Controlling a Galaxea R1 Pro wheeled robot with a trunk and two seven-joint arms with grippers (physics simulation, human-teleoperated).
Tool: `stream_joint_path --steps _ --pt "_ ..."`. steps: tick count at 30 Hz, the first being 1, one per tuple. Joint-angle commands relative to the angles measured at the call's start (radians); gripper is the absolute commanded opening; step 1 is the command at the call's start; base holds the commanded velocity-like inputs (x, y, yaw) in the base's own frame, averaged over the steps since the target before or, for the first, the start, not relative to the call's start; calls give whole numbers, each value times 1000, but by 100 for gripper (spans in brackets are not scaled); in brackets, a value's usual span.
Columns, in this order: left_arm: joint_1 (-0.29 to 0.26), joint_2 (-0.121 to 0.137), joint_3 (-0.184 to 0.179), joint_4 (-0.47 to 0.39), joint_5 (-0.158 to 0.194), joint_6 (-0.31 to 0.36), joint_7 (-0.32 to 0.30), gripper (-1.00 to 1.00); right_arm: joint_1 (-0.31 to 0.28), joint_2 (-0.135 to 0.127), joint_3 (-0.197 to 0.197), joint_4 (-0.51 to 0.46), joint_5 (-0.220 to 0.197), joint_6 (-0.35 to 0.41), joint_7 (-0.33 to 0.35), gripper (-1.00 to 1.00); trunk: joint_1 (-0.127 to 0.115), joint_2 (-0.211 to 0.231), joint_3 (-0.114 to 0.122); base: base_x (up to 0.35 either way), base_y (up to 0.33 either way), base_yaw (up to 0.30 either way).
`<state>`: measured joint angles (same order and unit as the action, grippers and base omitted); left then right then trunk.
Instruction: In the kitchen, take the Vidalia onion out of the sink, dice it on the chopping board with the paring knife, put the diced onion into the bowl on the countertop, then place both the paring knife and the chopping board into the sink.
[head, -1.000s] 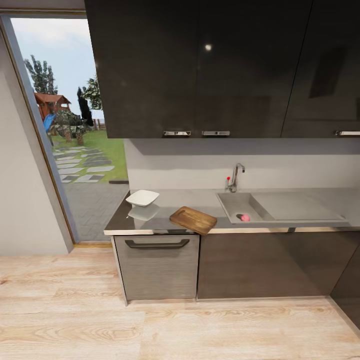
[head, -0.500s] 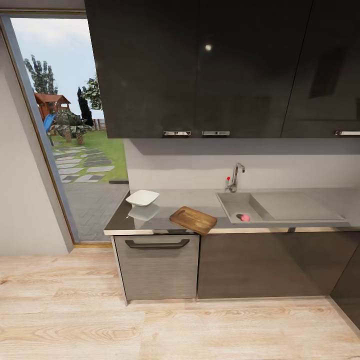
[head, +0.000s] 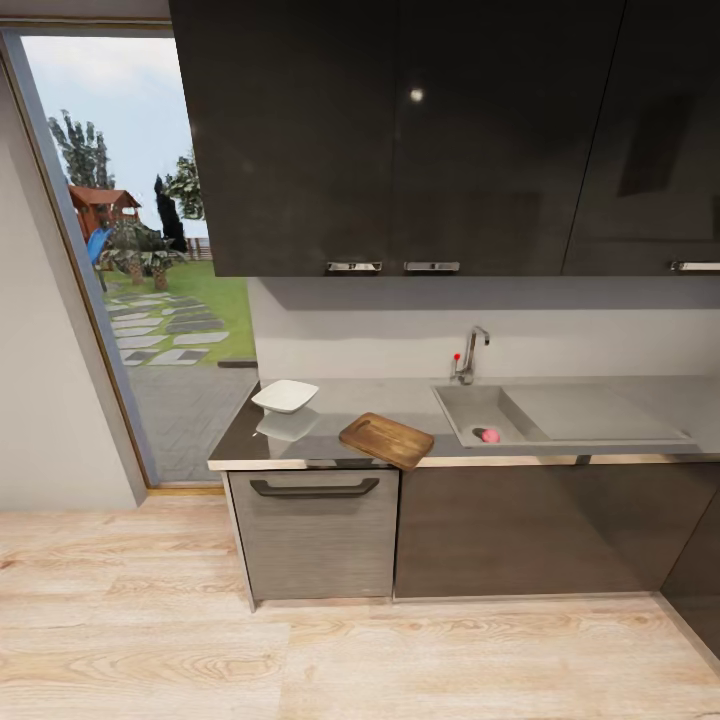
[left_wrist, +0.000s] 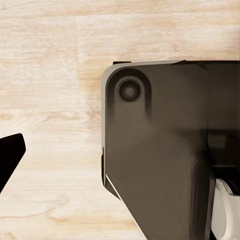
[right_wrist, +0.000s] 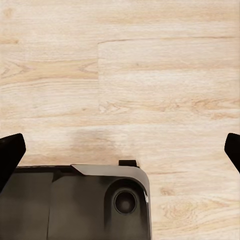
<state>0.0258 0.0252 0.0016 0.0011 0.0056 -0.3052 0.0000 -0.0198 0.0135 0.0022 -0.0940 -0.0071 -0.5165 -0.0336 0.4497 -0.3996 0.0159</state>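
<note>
The onion (head: 490, 435) lies in the sink (head: 478, 410); the base should be brought closer first. Right tool (right_wrist: 120, 150) is spread apart; left tool's state cannot be told.

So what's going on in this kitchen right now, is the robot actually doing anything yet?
Nothing is being handled yet. The robot stands back from the countertop, and both wrist cameras look down at the wood floor. The right pincer is open, with a fingertip at each picture edge. A small pink-red item, presumably the onion, lies in the sink. The chopping board sits at the counter's front edge, slightly overhanging, with the white bowl to its left.
</note>
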Motion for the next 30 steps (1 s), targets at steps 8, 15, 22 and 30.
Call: stream_joint_path --steps 8,15,22,30 --pt "0 0 0 0 1 -3 0 100 0 0 1 1 -1 -3 -3 100 0 0 0 0 0 0" --pt "0 0 0 0 1 -3 0 100 0 0 1 1 -1 -3 -3 100 0 0 0 0 0 0" --pt "0 0 0 0 1 -3 0 100 0 0 1 0 -1 -3 -3 100 0 0 0 0 0 0" --pt "0 0 0 0 1 -3 0 100 0 0 1 1 -1 -3 -3 100 0 0 0 0 0 0"
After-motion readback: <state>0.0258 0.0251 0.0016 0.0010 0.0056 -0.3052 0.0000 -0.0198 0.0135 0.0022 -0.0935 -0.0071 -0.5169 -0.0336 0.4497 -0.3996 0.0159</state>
